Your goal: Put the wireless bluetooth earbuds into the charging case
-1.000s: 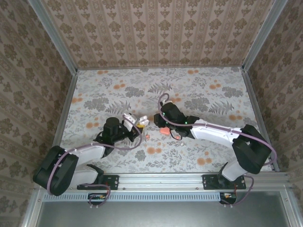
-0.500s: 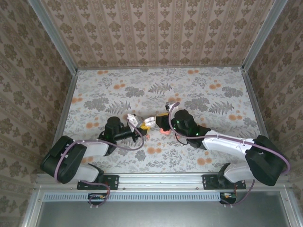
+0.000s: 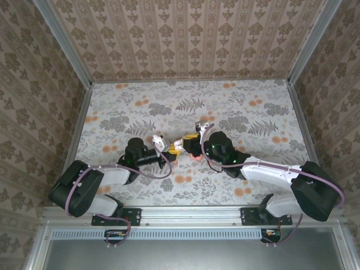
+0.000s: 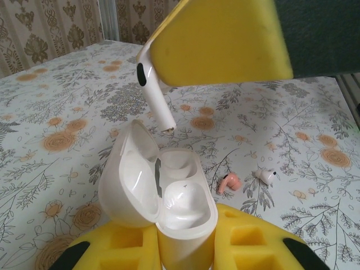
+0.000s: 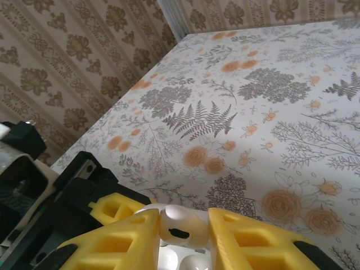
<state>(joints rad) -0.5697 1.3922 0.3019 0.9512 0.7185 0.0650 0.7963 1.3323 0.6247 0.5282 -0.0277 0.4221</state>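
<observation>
The white charging case (image 4: 179, 209) stands upright with its lid (image 4: 125, 174) swung open to the left. My left gripper (image 4: 180, 244) is shut on its lower body with yellow foam pads. Both sockets look vacant. My right gripper (image 5: 183, 230) is shut on a white earbud (image 5: 184, 226), which hangs stem-down (image 4: 153, 84) just above the open case (image 5: 177, 257). From above, the left gripper (image 3: 169, 148) and right gripper (image 3: 188, 143) meet at the table's middle.
A pinkish-red earbud (image 4: 229, 183) and a white earbud (image 4: 265, 175) lie loose on the floral table just beyond the case. A pinkish-red object (image 3: 197, 157) lies by my right wrist. Walls enclose the table on three sides.
My right arm has risen and turned, with its earbud over the case. The left gripper has shifted slightly right, with the case still in its grip.
</observation>
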